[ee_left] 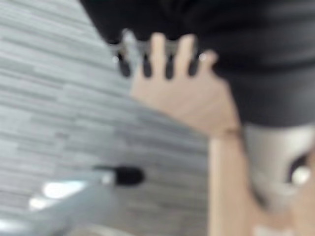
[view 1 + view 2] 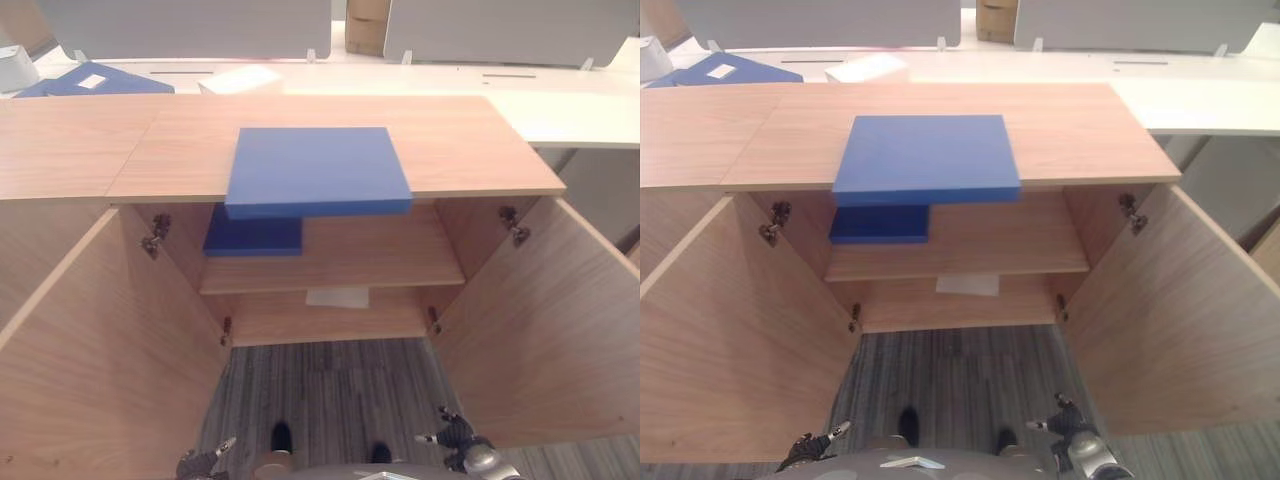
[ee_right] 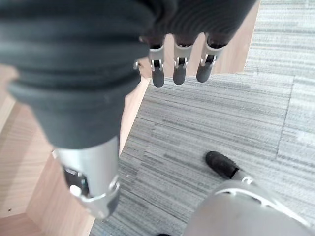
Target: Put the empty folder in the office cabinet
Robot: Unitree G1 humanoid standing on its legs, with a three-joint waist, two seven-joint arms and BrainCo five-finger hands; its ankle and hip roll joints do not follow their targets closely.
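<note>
1. Folder (image 2: 318,168): a flat blue folder is seen lying on top of the cabinet (image 2: 470,150), its near edge jutting a little past the cabinet's front lip, well above and ahead of both hands.
2. It is judged to have been set there for an easy pickup, since the overhanging edge leaves room for fingers underneath.
3. The folder lies flat, broad face up; it looks nearly square, with the slightly longer side running across the cabinet and the near edge facing the robot.
4. A second blue folder (image 2: 252,238) is seen on the upper shelf (image 2: 380,262), below the first and towards the left hand's side, with free shelf beside it on the right hand's side.
5. Both cabinet doors (image 2: 85,340) stand wide open, so the shelves can be reached; a pale sheet (image 2: 338,297) lies on the lower shelf.
6. The left hand (image 2: 205,462) hangs low by the left door, far below the folder; its fingers look extended and nothing is held.
7. The right hand (image 3: 179,64) hangs low by the right door over the carpet (image 3: 236,118), fingers straight and relaxed, holding nothing.
8. The task is judged not yet begun: the folder is untouched and outside the cabinet.
</note>
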